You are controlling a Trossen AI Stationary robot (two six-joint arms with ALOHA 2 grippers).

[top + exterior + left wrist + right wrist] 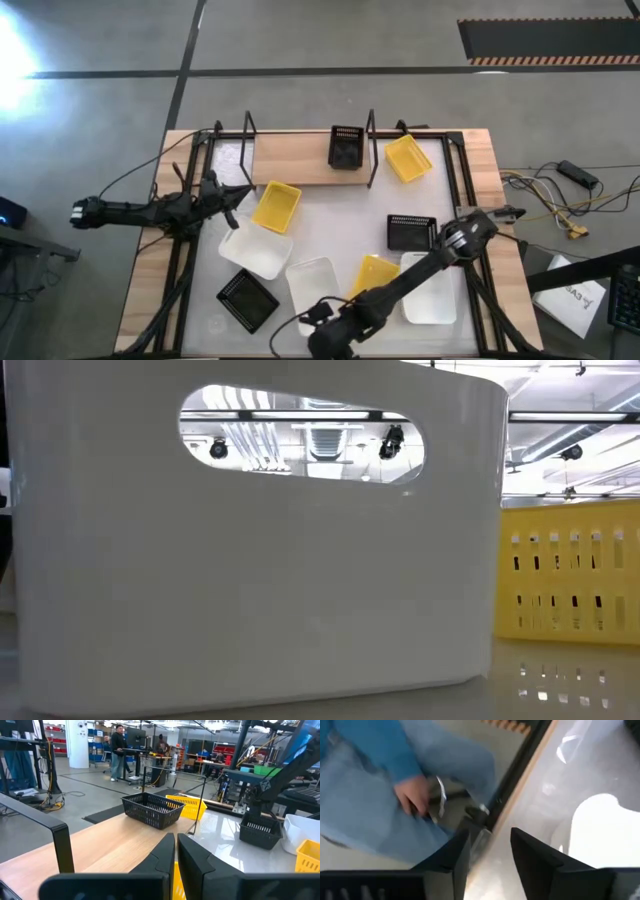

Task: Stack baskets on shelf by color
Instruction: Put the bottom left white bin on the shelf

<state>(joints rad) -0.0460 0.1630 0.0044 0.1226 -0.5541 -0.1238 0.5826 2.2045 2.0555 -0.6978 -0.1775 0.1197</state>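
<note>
Filling most of the low view, a white basket point(250, 540) stands right against the lens, with a yellow basket point(570, 570) just beside it. From above, the shelf point(300, 160) carries only one black basket point(346, 148) near its far end; another yellow one point(408, 158) lies just past the wire upright on the table, a third yellow one point(276, 206) sits against the shelf's front edge, and the remaining whites, blacks and yellow are scattered over the tabletop point(340, 225), so I judge the sorting barely begun. Hovering at the shelf's near end, the left gripper point(176, 851) has its fingers point(162, 855) pressed nearly together with nothing between them, and the yellow basket lies lower, just beyond its fingertips. Low at the table's front edge, the right gripper point(487, 847) shows parted, empty fingers, and a person's hand point(415, 795) is visible beyond the edge. Risks as I judge them: the left fingers, unless spread first, could push the yellow basket along instead of gripping its wall; lifting it over the wire upright could catch the rim; and the right arm, stretched across the front baskets, could sweep them or swing toward the person.
</note>
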